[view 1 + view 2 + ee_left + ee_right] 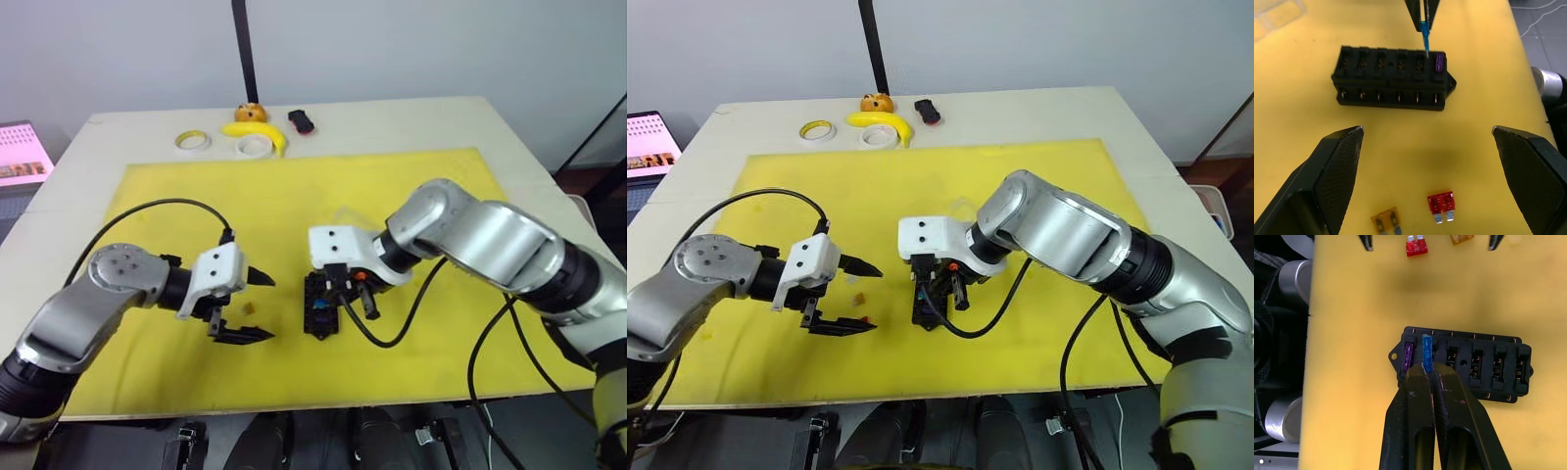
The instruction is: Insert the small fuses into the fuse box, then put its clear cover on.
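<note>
Fuse insertion is in hand. The right pincer [1427,368], clamped on the blue fuse [1426,352], holds it over the fuse box [1464,364] beside the seated purple fuse [1408,357]. The left pincer [1427,166] stands apart, empty. Next: align the blades, press straight down.

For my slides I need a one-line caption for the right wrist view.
Right gripper lowers a blue fuse into the fuse box, beside the seated purple fuse.
</note>
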Controlling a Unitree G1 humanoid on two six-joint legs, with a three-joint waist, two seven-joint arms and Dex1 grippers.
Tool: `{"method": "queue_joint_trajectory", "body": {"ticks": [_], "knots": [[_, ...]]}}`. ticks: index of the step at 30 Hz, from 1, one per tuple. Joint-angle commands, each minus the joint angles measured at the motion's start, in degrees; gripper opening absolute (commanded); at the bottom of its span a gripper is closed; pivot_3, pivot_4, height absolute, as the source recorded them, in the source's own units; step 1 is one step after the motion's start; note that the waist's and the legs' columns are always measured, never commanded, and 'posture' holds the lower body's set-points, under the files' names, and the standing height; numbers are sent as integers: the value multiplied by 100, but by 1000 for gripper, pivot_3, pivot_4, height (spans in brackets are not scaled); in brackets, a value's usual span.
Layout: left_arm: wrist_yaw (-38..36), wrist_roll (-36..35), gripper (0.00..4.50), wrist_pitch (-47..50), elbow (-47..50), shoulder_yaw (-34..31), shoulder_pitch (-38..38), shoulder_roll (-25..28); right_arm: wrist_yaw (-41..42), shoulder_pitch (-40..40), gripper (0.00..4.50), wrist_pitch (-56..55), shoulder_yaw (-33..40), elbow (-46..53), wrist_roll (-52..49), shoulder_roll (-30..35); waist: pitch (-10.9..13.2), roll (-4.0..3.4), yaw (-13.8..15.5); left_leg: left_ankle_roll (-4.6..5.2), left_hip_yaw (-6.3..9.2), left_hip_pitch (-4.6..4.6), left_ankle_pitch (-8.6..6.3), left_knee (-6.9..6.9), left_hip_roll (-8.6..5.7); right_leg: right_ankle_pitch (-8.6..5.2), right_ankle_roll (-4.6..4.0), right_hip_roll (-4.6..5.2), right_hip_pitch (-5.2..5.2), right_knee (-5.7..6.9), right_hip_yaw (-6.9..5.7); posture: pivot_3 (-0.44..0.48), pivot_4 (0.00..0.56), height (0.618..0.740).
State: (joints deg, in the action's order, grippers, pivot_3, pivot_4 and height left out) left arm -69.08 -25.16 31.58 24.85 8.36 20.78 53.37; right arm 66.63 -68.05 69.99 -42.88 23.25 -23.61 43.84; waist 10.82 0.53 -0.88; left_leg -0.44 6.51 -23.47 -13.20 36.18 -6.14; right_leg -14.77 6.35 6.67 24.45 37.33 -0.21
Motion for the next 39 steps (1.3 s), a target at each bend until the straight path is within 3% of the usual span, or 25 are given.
{"method": "queue_joint_trajectory", "body": {"ticks": [1, 22, 39], "knots": [[143, 103, 4412, -97, 164, 16, 40, -88, -30, -113, 0, -43, -36, -10, 139, -44, 0, 0, 7, 0, 0, 0, 0, 1, 0, 0, 0, 0, 0, 0, 0, 0, 150, 740], [433, 206, 4412, -84, 142, 131, 8, -437, 153, -126, 0, 31, -193, 36, 217, -42, 0, 0, 1, 0, 0, 0, 0, 1, -1, 0, 0, -1, 0, 1, 0, 0, 150, 740], [327, 404, 4412, -251, 160, 224, -53, -396, 55, -65, 0, -47, -328, 12, 391, -89, 0, 0, 0, -1, 0, 0, 0, 1, -1, 0, 0, -1, 0, 1, 0, 0, 150, 740]]}}
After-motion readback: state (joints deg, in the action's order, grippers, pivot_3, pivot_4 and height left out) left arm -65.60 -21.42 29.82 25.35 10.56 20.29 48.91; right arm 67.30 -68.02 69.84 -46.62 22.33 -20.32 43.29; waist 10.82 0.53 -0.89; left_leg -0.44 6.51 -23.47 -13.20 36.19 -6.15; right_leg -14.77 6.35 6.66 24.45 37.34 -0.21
